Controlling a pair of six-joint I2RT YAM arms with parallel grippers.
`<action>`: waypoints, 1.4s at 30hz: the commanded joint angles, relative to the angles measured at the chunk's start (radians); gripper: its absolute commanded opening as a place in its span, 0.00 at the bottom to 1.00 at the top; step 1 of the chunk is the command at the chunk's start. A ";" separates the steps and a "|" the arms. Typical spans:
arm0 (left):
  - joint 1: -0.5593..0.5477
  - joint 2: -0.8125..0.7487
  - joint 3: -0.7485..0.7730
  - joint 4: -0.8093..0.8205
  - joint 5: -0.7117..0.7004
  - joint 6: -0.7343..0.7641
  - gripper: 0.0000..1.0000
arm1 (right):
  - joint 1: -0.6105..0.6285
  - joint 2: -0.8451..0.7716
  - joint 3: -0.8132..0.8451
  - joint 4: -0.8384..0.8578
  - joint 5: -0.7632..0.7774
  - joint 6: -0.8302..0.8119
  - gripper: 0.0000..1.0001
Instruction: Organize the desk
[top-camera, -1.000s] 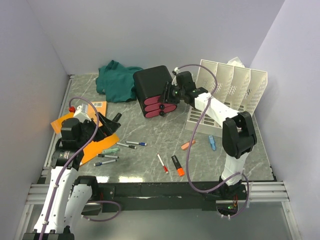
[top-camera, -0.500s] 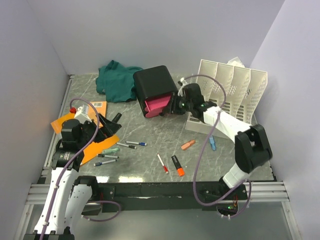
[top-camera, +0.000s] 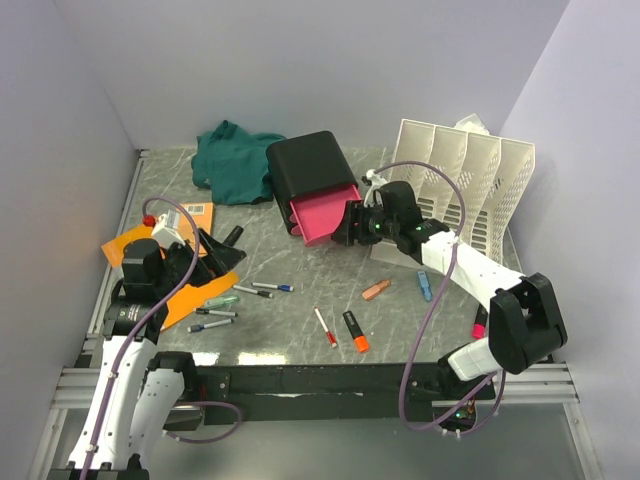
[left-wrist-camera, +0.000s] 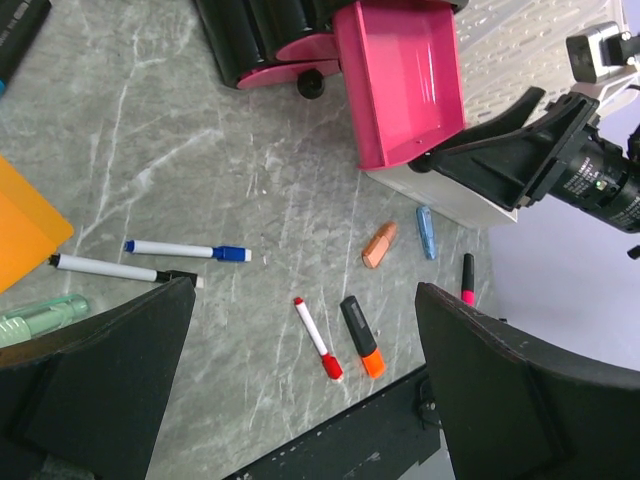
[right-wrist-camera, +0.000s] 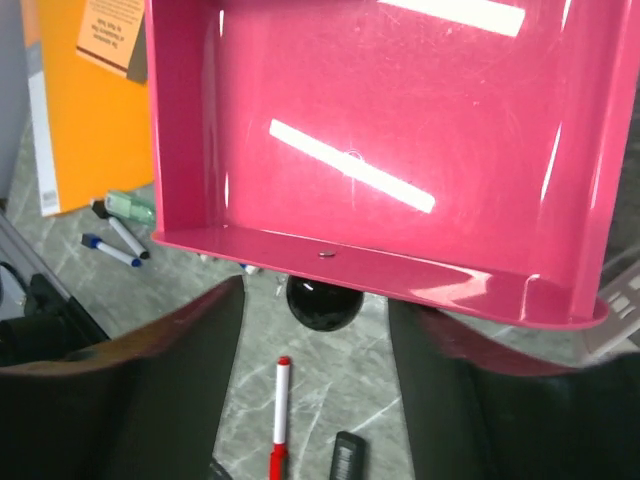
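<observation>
The grey-green marble desk (top-camera: 300, 265) carries scattered pens. A black drawer box (top-camera: 305, 165) stands at the back with one pink drawer (top-camera: 325, 215) pulled out; the drawer is empty in the right wrist view (right-wrist-camera: 380, 140). My right gripper (top-camera: 350, 225) is at the drawer's front, its fingers (right-wrist-camera: 190, 380) astride the black knob (right-wrist-camera: 322, 302) with a gap on each side, open. My left gripper (top-camera: 225, 250) is open and empty above the desk's left side, and in its own view (left-wrist-camera: 305, 300) the fingers stand wide apart.
A red marker (top-camera: 325, 326), a black-orange highlighter (top-camera: 355, 332), an orange piece (top-camera: 376, 290), a blue piece (top-camera: 425, 286) and a pink marker (top-camera: 479, 322) lie in front. Blue markers (top-camera: 272, 287), an orange folder (top-camera: 186, 297), a green cloth (top-camera: 235, 160) and a white file rack (top-camera: 460, 170) are around.
My right gripper has drawn back toward the front right, and the pink drawer has slid out of the black box with it. The left arm has not moved.
</observation>
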 joint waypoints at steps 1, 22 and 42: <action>0.003 -0.014 0.005 0.015 0.046 0.020 1.00 | 0.004 -0.035 0.022 0.031 -0.011 -0.076 0.75; -0.167 0.148 0.078 -0.044 -0.114 0.059 0.99 | -0.122 -0.402 0.016 -0.536 -0.371 -0.924 1.00; -1.124 0.516 0.077 0.140 -0.774 -0.539 0.88 | -0.444 -0.724 -0.366 -0.289 -0.425 -0.728 1.00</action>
